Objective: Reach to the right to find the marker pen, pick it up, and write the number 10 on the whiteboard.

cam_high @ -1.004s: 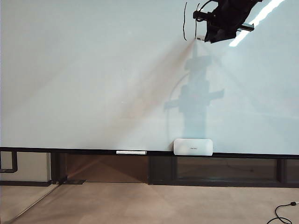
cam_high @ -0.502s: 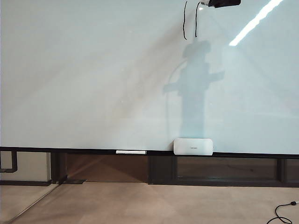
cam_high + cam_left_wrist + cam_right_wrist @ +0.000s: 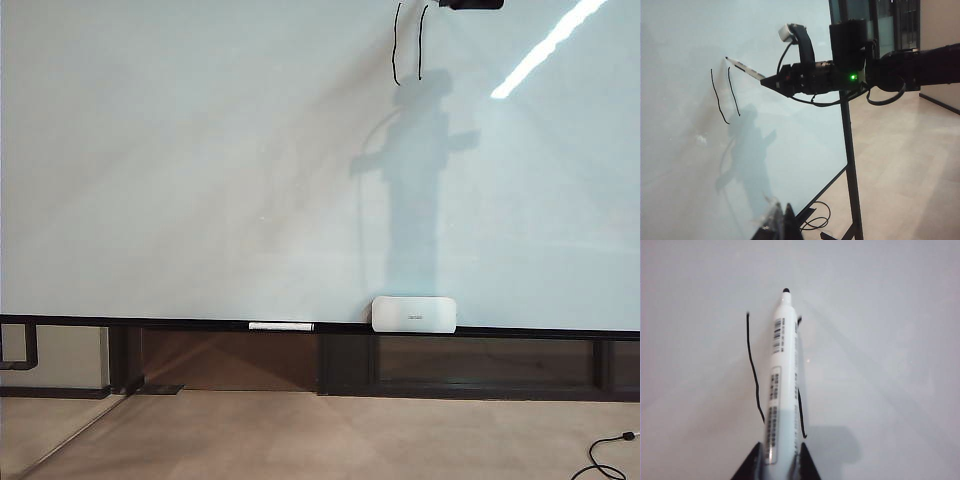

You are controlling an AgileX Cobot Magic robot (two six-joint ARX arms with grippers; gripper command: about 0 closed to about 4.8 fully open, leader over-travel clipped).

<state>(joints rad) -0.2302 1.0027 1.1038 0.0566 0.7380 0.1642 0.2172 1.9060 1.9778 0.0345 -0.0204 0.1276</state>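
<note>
exterior view, left to right: the whiteboard [image 3: 200,170] fills most of the frame, its dark bottom rail [image 3: 150,322] running across the lower part. on the rail lie a long thin white bar [image 3: 281,326] at lower centre and, to its right, a white rounded box [image 3: 414,314]. at upper right of centre stand two thin black near-vertical strokes [image 3: 407,45], side by side; these are all that shows of the number 10. just right of them, at the top edge, a dark part of the right arm [image 3: 470,4] enters the frame.

side view from the left wrist: the right gripper [image 3: 771,81] is clenched on the marker pen [image 3: 745,68], whose black tip is just off the board near the top of the strokes. the left gripper [image 3: 782,224] shows only as dark parts at the bottom edge; whether it is released or clenched cannot be told.
</note>
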